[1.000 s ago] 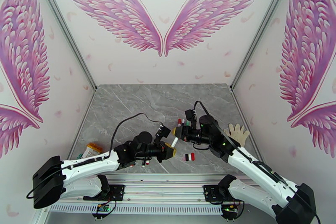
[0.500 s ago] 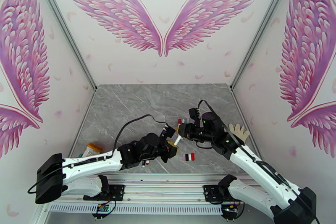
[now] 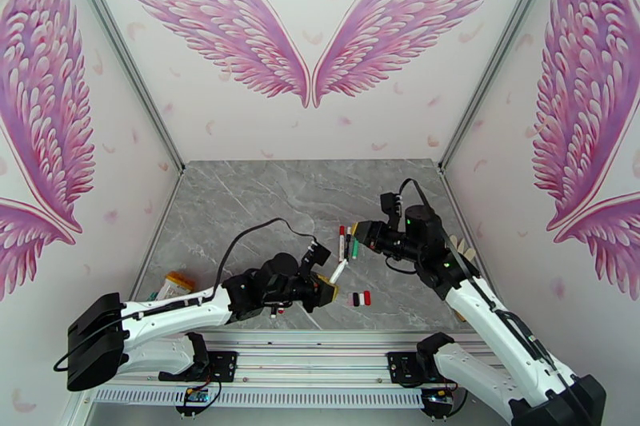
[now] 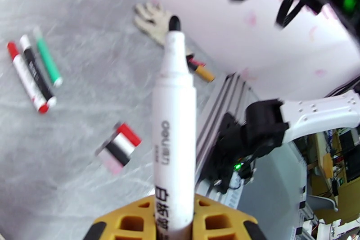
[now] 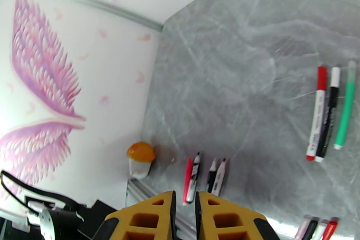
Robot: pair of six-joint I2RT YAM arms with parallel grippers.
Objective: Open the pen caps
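My left claw (image 3: 326, 289) was shut tight on a white marker pen (image 4: 173, 115). The pen stuck out past the claw, and its black tip was bare. My right claw (image 5: 184, 200) hung over the tabletop (image 3: 240, 204), apart from the pen's tip. Its two fingers were close together with only a thin gap. No cap was pinched there.

A little bunch of loose pen caps (image 4: 119, 146), red, black, white and pink, lay side by side just to the right of my left claw. Between my two claws, close to the right one, lay three more pens (image 5: 328, 112), red, black and green. A white glove (image 4: 153, 20) lay on the far side of my right claw.
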